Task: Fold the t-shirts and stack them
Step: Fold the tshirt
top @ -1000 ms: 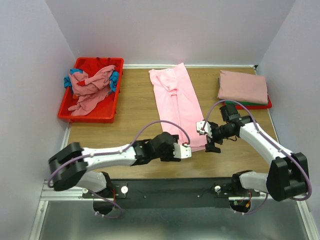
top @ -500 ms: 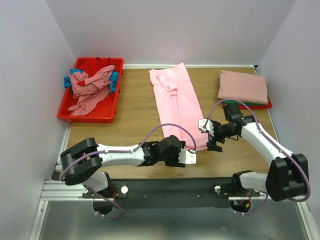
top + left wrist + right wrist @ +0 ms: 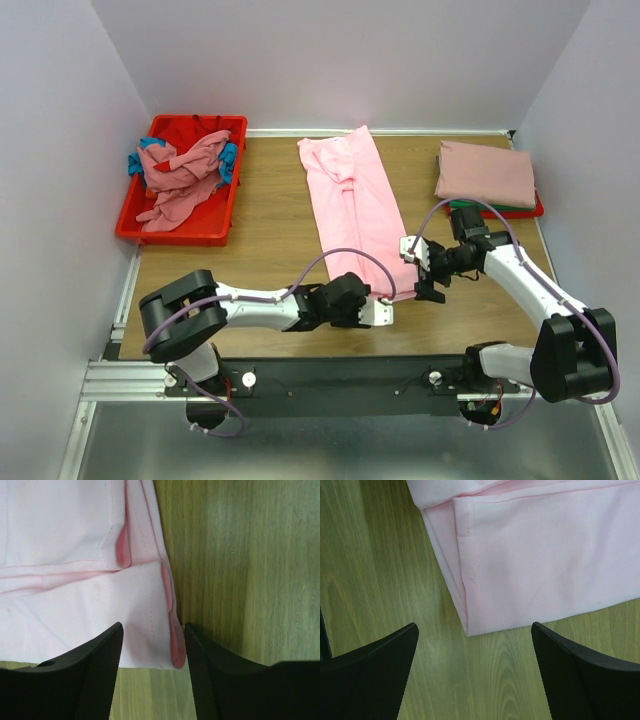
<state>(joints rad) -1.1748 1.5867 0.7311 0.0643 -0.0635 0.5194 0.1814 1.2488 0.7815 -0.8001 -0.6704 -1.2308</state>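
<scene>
While the pink t-shirt (image 3: 352, 205) was seen lengthwise at centre frame, its lower corners were framed by the left gripper (image 3: 153, 630), jaws apart, unclamped, and by the right gripper (image 3: 474, 627), jaws spread wide.

Wooden tabletop (image 3: 270, 230), pale lilac walls (image 3: 400, 60), grey metal floor (image 3: 350, 445)

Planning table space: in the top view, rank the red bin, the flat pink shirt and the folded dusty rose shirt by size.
Largest: red bin and flat pink shirt, too alike to rank.
Smallest: folded dusty rose shirt.
</scene>
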